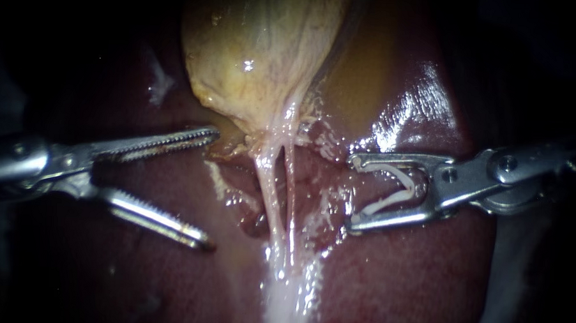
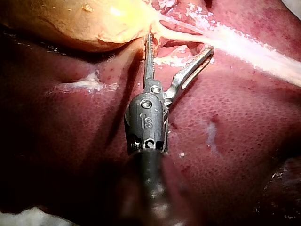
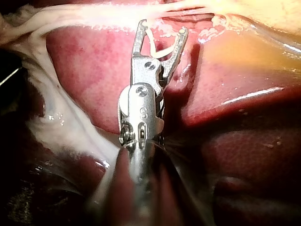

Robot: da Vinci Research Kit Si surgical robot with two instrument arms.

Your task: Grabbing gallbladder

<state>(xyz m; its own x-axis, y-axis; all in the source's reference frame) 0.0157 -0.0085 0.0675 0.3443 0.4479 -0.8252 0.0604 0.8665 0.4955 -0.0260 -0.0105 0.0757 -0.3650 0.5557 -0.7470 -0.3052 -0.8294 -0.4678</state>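
Observation:
The yellow gallbladder (image 1: 260,52) lies on the dark red liver (image 1: 424,281). It narrows into two pale tubes (image 1: 272,186) that run toward the near edge. My left instrument (image 1: 211,189) comes in from the left with toothed jaws wide open. Its upper jaw lies just beside the gallbladder's neck and nothing is gripped. In the left wrist view, one jaw of the left instrument (image 2: 179,42) touches the neck of the gallbladder (image 2: 84,23). My right instrument (image 1: 351,193) stands right of the tubes, holding a white clip (image 1: 389,190) between its spread jaws.
Yellowish fluid (image 1: 368,75) pools on the liver to the right of the gallbladder. Frayed pale tissue (image 1: 327,137) lies around the neck. In the right wrist view, the right instrument (image 3: 162,27) points at the pale tubes (image 3: 94,14), short of them.

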